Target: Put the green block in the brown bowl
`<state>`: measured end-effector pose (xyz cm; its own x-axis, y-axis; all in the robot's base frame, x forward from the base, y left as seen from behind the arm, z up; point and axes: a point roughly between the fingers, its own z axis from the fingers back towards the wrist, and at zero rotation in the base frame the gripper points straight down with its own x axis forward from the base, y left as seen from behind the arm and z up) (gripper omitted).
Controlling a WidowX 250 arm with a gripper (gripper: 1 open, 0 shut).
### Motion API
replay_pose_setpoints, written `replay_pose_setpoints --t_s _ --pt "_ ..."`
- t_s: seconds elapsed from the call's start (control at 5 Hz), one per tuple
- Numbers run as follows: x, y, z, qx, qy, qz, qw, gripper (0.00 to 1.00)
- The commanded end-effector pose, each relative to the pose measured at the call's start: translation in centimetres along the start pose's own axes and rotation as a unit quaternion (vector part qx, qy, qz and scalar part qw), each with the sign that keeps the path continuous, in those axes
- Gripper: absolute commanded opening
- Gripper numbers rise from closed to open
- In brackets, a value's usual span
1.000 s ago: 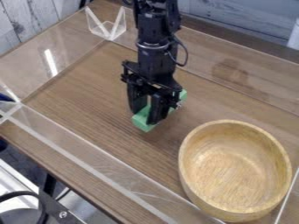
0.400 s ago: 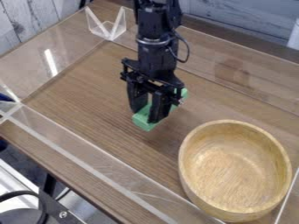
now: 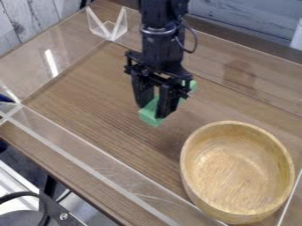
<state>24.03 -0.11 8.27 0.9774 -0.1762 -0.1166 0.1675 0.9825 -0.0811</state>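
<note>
The green block hangs just above the wooden tabletop, and only its lower end shows below the fingers. My black gripper points straight down and is shut on that block. The brown bowl sits on the table at the lower right, round, light tan, with a thick rim and nothing inside. The gripper stands up and to the left of the bowl, a short gap from its rim.
Clear acrylic walls fence the tabletop at the front and left. A clear plastic stand sits at the back-left corner, to the left of the arm.
The gripper has lifted the green block off the table and carried it a little to the right, toward the bowl. Its jaws have stayed shut on the block.
</note>
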Motion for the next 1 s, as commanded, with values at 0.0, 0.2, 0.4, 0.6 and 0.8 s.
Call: replay_pose_setpoints --t_s 0.0,0.2,0.4,0.6,0.8 --pt "0.0 -2.4 1.3 0.000 -0.025 -0.010 0.9996 0.00" --pt "0.2 -5.5 0.6 -0.003 -0.022 -0.029 0.9993 0.00" --pt "0.7 -8.5 -0.1 -0.006 -0.020 -0.050 0.9985 0.00" --pt "0.6 -10.6 -1.4 -0.008 -0.014 -0.062 0.9980 0.00" --pt "0.6 -11.5 -2.3 -0.009 -0.007 -0.076 0.9971 0.00"
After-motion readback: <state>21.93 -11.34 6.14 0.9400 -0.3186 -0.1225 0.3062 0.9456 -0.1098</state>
